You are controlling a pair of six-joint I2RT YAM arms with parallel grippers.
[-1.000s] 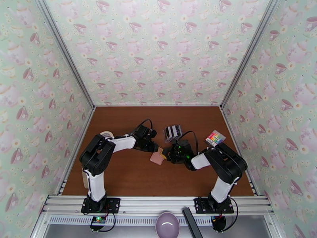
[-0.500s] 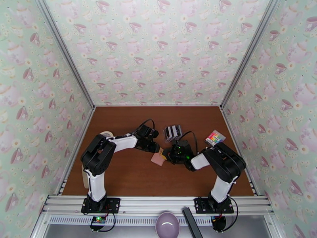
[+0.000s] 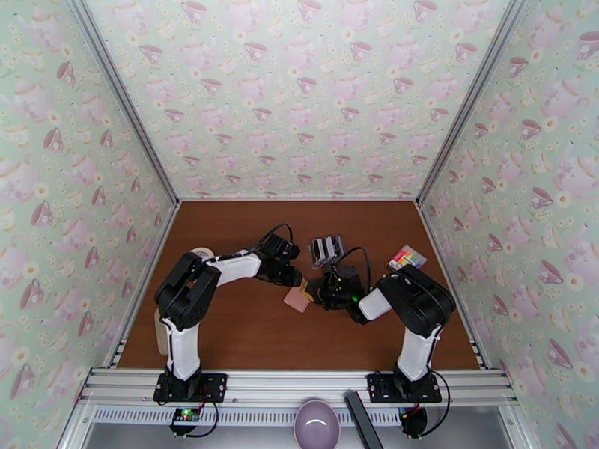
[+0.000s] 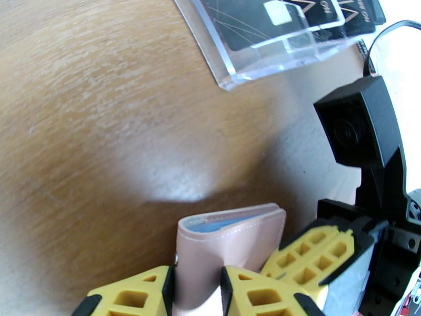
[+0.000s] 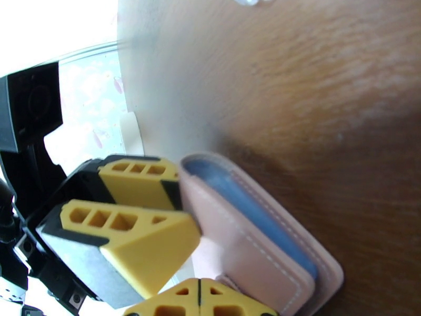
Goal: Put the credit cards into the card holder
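Note:
The pink card holder [image 3: 298, 298] lies closed mid-table, its bluish pockets showing at the edge [image 5: 252, 206]. My left gripper [image 4: 197, 290] is shut on the card holder [image 4: 231, 243], with a yellow finger [image 4: 131, 298] on each side. My right gripper [image 5: 199, 297] comes from the opposite side, fingertips pressed together where the holder's pale tab [image 5: 210, 259] runs down between them. In the top view the two grippers, left [image 3: 299, 283] and right [image 3: 313, 293], meet over the holder. Black credit cards [image 4: 252, 19] stand in a clear rack [image 3: 326, 250] just behind.
A multicoloured striped pad [image 3: 406, 257] lies at the right near the wall. A tape roll [image 3: 201, 254] sits by the left arm. A purple bowl [image 3: 316, 424] and a dark bar [image 3: 363, 419] rest on the near ledge. Brown tabletop [image 3: 247, 331] lies in front.
The right arm's elbow has swung slightly left and its wrist has edged closer to the holder. The left gripper keeps its grip; the holder has barely shifted.

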